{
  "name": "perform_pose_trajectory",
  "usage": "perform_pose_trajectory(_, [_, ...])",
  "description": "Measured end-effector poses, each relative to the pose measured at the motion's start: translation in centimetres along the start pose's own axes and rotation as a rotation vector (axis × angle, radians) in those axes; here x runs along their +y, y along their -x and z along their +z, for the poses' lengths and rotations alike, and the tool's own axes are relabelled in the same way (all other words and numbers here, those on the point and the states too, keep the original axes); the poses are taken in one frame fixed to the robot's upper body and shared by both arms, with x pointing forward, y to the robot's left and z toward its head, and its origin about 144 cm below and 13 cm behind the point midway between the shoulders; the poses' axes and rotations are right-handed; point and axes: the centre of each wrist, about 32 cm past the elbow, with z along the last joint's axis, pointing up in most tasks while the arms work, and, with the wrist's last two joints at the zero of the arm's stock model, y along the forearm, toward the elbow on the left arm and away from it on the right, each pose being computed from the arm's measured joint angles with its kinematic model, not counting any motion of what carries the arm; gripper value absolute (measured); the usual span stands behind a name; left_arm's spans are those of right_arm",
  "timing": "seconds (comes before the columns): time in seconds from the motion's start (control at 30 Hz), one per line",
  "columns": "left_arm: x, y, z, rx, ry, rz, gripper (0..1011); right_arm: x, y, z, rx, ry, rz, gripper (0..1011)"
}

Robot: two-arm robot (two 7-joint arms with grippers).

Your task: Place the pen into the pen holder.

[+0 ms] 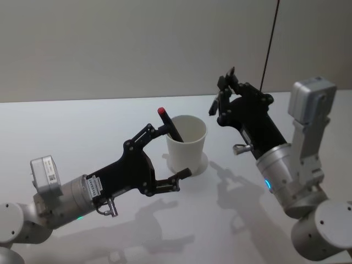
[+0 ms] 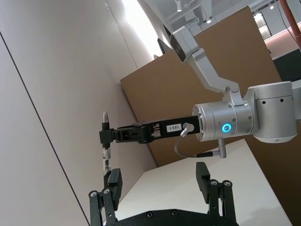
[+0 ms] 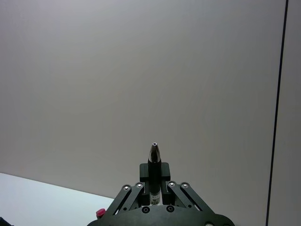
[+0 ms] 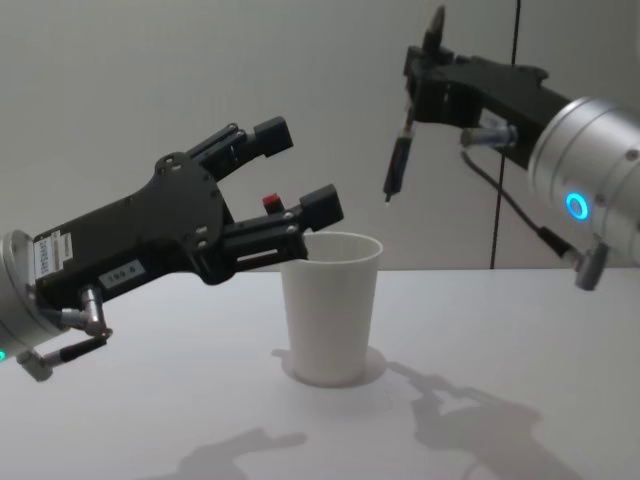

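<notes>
A slim dark pen (image 4: 397, 165) hangs near-upright, clamped in the right tool (image 4: 420, 75), above and to the right of the plain white paper cup (image 4: 331, 305) on the pale desk (image 1: 82, 126). A red-capped pen (image 1: 168, 125) already leans inside. The left tool (image 1: 173, 151) stands spread wide beside the cup, holding nothing. Best practice: centre the pen over the rim, lower, then release.

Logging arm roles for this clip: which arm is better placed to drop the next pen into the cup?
Right. The right gripper holds a pen upright above the pen holder. The left gripper is open, beside a red-capped pen in the cup.
</notes>
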Motion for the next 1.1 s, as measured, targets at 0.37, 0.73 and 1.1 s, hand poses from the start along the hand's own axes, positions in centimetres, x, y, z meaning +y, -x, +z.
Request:
perform_pose_trajectory(0.37, [0.0, 0.0, 0.0, 0.0, 0.0, 0.0, 1003, 1.4, 0.2, -0.9, 0.035, 0.037, 0.034, 118])
perform_pose_trajectory(0.73, [0.0, 0.0, 0.0, 0.0, 0.0, 0.0, 1003, 2.3, 0.6, -1.7, 0.049, 0.071, 0.069, 219])
perform_pose_trajectory(1.1, [0.0, 0.0, 0.0, 0.0, 0.0, 0.0, 1003, 2.6, 1.0, -2.2, 0.051, 0.085, 0.084, 547])
